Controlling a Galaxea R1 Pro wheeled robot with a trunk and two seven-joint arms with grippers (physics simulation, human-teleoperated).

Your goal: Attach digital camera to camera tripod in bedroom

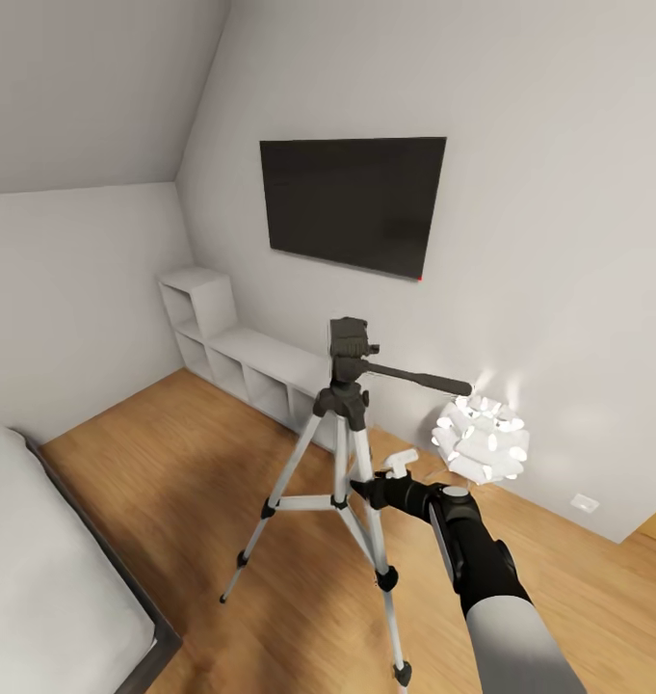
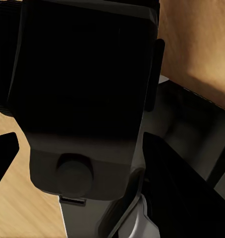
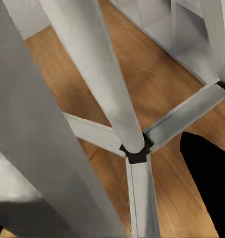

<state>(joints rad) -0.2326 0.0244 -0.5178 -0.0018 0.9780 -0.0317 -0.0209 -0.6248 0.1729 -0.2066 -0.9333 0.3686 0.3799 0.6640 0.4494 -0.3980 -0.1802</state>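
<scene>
the camera tripod point(image 1: 345, 482) stands on the light wood floor point(image 1: 173, 453) of the bedroom, between the bed point(image 1: 39, 578) at the near left and the white ball lamp point(image 1: 482, 439) at the right, with the low white shelf unit point(image 1: 241, 352) and the dark wall screen point(image 1: 352, 202) on the far side. the small boxy black body on top is the tripod's own head, with no camera on it yet, the long pan handle point(image 1: 414, 377) pointing right.

the right end effector point(image 1: 371, 490) is pressed in among the tripod legs at about the height of the spreader braces; its wrist view looks down the silver legs point(image 3: 100, 84) to the black brace hub point(image 3: 136, 154). whether its fingers are closed round a leg cannot be told. the left wrist view shows a dark boxy body with a round knob point(image 2: 74, 174) very close to the lens; what it is, and how far the left end effector is open, cannot be told either.

as a judgement, the tripod is light, stiff and top-heavy even with no camera up there yet, so a sideways push on a thin leg could tip or skid it on the smooth floor. it should be steadied low on a leg or at the hub. the camera is rigid and probably fragile, best held by its flat sides, clear of the handle.
</scene>
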